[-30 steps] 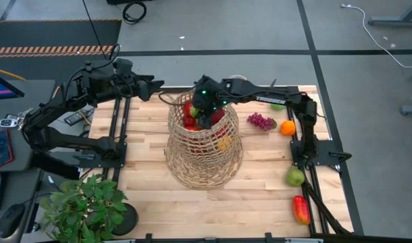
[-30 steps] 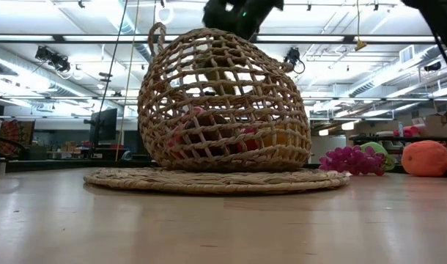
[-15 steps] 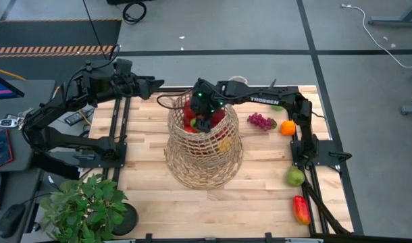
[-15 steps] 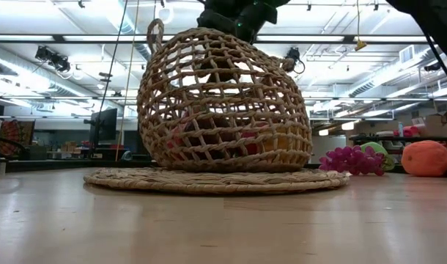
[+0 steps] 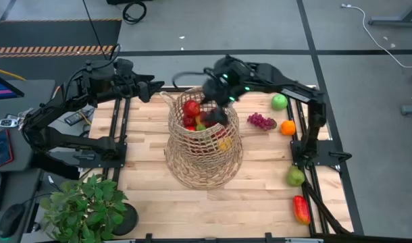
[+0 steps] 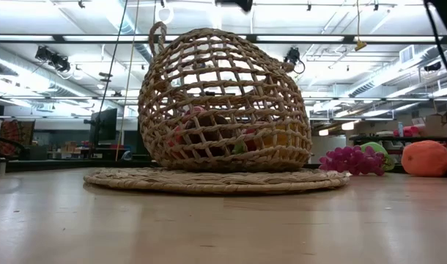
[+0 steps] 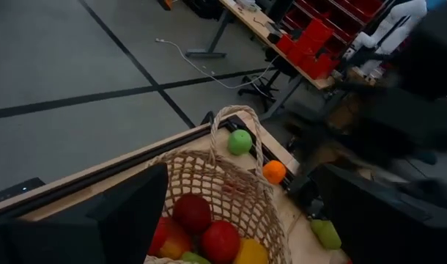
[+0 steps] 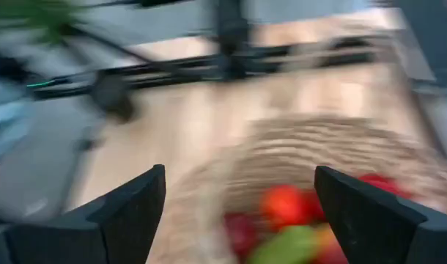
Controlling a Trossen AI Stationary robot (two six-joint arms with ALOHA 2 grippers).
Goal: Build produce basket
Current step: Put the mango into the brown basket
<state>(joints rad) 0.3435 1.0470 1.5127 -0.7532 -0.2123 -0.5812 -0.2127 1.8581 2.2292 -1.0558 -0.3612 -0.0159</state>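
Basket holding produce, right tool released above its mouth

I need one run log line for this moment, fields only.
right end effector: open, above basket mouth | left end effector: open, waiting at table's far-left edge | outside basket: grapes, orange

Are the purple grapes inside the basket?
No, the purple grapes lie on the table beside the basket, next to the orange.

Basket mouth half covered by right hand, bare table in front
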